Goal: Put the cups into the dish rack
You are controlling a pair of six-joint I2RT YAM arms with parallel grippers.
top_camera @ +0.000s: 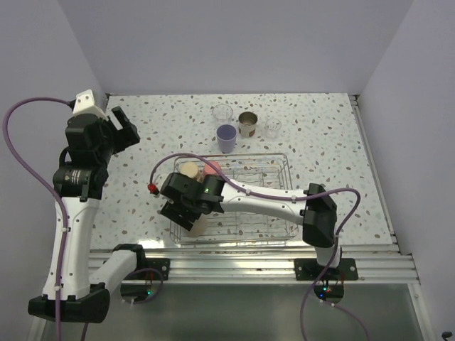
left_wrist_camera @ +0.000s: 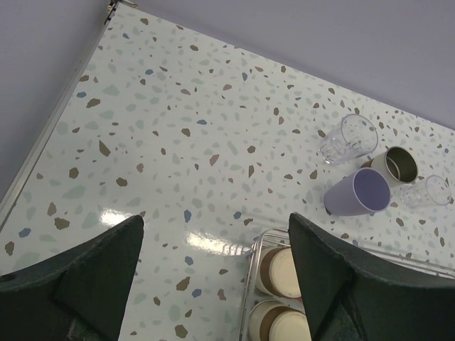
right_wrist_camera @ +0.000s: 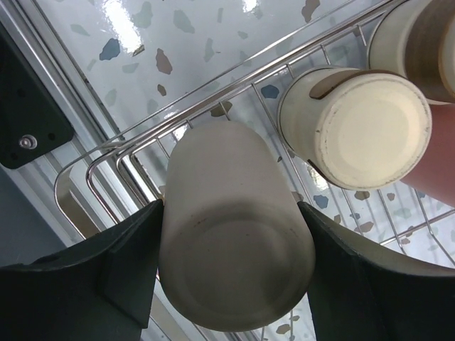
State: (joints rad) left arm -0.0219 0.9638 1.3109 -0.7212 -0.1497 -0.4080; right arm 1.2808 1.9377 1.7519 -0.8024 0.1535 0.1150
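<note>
The dish rack (top_camera: 249, 155) is a silver wire basket in the middle of the table. My right gripper (top_camera: 186, 210) hangs over its near left corner, shut on a tan cup (right_wrist_camera: 234, 213) held bottom-up between both fingers. Two cream-bottomed cups (right_wrist_camera: 355, 128) and a red-pink cup (right_wrist_camera: 435, 177) stand upside down inside the rack (right_wrist_camera: 213, 88). Behind the rack on the table stand a lavender cup (top_camera: 226, 138), a brown metallic cup (top_camera: 247, 123) and two clear cups (top_camera: 223, 113). My left gripper (top_camera: 121, 128) is raised at the far left, open and empty.
The left wrist view looks down on bare speckled table with the rack's corner (left_wrist_camera: 250, 284) by its right finger. A metal rail (top_camera: 249, 256) runs along the near edge. White walls close the back and both sides.
</note>
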